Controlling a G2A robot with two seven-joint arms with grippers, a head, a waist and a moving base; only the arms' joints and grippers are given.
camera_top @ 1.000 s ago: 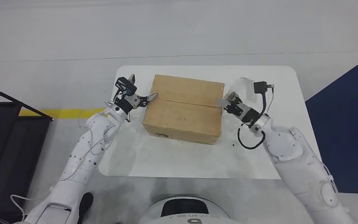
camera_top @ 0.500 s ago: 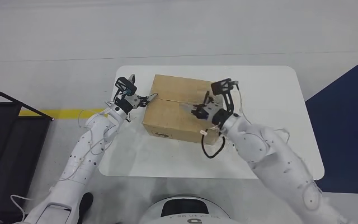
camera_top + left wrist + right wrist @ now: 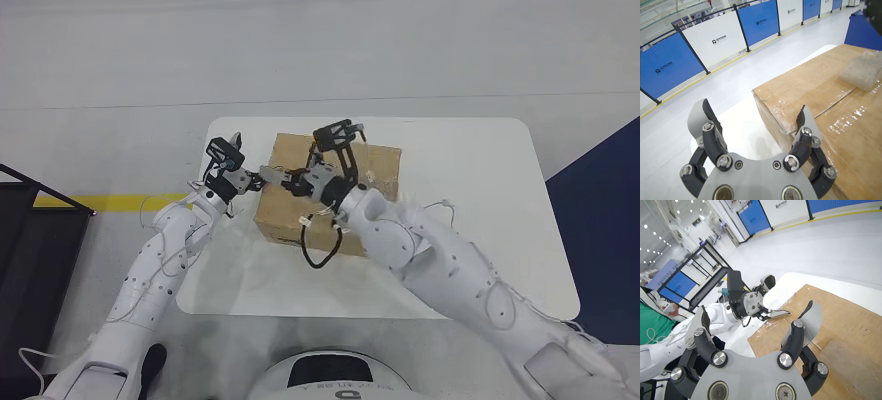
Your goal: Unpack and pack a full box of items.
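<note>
Wrist views: glossy tape (image 3: 848, 117) on box (image 3: 791, 89) seam; L gripper (image 3: 754, 105), R gripper (image 3: 757, 306) spread.

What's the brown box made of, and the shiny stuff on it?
The box looks like brown cardboard: matte, with flaps meeting at a seam. The shiny strip is probably clear plastic tape: it glints and wrinkles over the seam.

Jaws parted: left arm (image 3: 165, 252), right arm (image 3: 440, 252)

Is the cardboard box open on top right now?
No, the cardboard box has both top flaps lying flat, meeting along a taped seam.
</note>
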